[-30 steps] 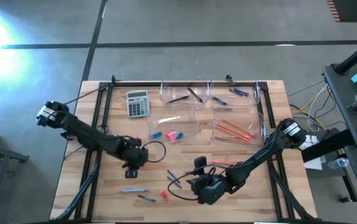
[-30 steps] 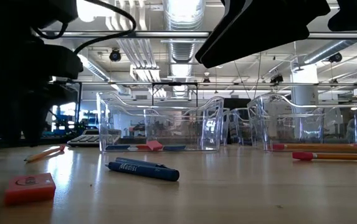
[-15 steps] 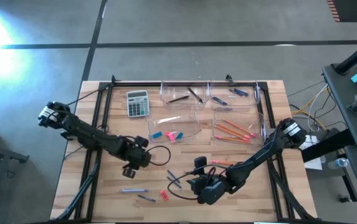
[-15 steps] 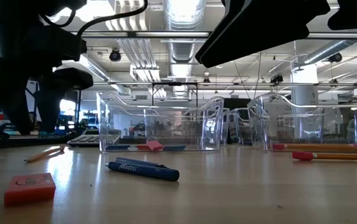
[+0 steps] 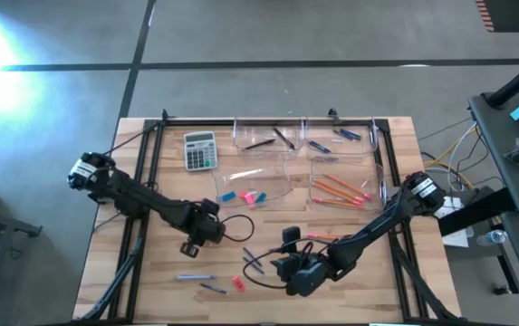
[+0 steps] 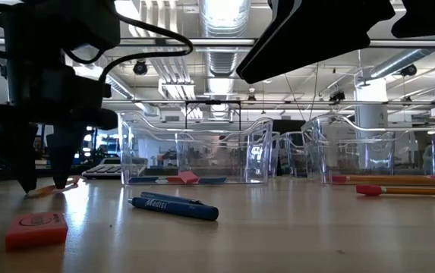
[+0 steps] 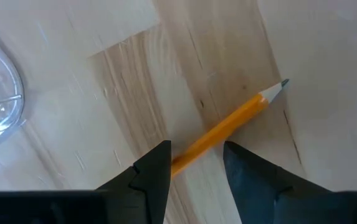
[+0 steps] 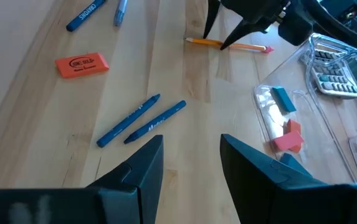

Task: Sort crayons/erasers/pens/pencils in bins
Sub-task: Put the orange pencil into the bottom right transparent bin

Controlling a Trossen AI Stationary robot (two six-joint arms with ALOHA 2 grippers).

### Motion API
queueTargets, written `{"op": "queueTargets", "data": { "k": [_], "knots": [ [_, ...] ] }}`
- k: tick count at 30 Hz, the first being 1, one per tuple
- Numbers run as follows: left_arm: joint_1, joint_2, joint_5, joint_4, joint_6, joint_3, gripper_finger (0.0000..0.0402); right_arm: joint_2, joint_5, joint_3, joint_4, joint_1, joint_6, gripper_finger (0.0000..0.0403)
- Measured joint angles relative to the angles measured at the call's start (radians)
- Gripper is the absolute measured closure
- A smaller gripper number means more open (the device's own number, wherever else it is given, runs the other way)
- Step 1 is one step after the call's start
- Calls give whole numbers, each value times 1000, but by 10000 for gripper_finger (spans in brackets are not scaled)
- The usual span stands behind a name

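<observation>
Left wrist view shows the left gripper [image 7: 197,163] open, straddling a pencil [image 7: 228,127] lying flat on the counter [image 7: 91,106] mid-frame. Light, stiff and apt to roll; pinch mid-shaft. The right gripper [image 8: 190,163] waits open.

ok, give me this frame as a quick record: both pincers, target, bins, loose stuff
left pincer: open, fingers astride a loose pencil on the table, not closed on it
right pincer: open, empty, above the table's near part
eraser bin: pink and blue erasers inside
pencil bin: several pencils inside
far bins: dark and blue sticks inside
loose on table: orange-red eraser, blue sticks
calculator: left of the far bins
</observation>
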Motion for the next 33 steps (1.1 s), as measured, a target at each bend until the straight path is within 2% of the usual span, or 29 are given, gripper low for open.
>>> {"op": "queueTargets", "data": {
  "k": [7, 14, 16, 25, 33],
  "knots": [
    [10, 13, 63, 0, -69, -2, 280, 0, 0, 0, 0, -2, 3, 252],
    [11, 13, 94, 6, -161, -5, 377, 0, 0, 0, 0, -4, 3, 252],
    [11, 12, 96, 7, -179, -5, 391, 0, 0, 0, 0, -4, 3, 252],
    [10, 12, 62, -31, -211, 59, 398, 0, 2, 0, 0, -4, 0, 252],
    [-6, -78, 68, -162, -249, 175, 399, 0, 2, 0, -1, -4, 0, 252]
  ]
}}
